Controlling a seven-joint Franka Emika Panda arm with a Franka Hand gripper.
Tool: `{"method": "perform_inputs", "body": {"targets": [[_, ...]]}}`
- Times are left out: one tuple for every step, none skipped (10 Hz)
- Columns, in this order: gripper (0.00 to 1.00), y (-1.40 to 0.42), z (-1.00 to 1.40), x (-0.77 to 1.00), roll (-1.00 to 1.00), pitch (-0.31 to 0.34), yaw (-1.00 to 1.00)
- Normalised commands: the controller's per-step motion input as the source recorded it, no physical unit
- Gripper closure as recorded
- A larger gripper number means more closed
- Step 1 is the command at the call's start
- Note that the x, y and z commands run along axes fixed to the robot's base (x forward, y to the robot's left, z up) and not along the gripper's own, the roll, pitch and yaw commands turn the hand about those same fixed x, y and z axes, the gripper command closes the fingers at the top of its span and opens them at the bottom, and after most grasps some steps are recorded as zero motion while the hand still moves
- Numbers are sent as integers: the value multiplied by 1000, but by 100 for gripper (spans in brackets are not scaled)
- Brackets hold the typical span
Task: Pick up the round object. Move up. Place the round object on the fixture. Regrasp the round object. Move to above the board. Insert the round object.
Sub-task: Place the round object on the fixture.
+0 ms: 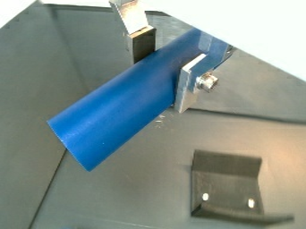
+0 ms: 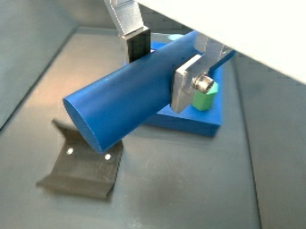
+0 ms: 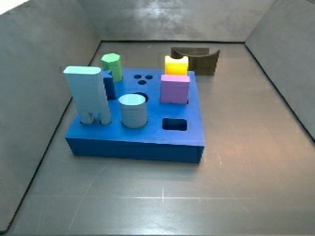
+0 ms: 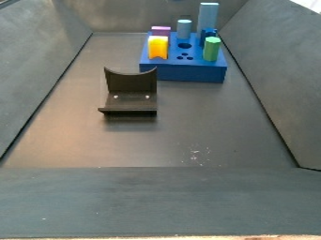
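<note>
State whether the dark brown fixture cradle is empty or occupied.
Empty: the fixture holds nothing; the gripper has its jaws shut on the long dark blue cylinder peg in both wrist views.

Wrist views hug the claw (image 1: 162, 64); side views face the board (image 3: 135, 140) from opposite ends.

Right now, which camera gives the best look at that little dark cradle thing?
A side view shows the fixture best: whole, unobstructed, empty, on the floor in front of the board. In the other side picture it peeks from behind the board. Both wrist views catch it under the gripper, whose jaws clamp the round object.
</note>
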Motion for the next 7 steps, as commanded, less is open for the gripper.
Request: {"method": "perform_inputs", "body": {"targets": [[100, 11, -17, 28, -122, 3, 1000], [100, 9, -7, 30, -136, 2, 1000], [100, 9, -7, 29, -154, 2, 1000], [100, 8, -7, 29, -185, 4, 1000], [100, 9, -7, 28, -211, 7, 1000], [100, 9, -7, 28, -232, 12, 935], [100, 11, -7, 27, -191, 18, 597]]}}
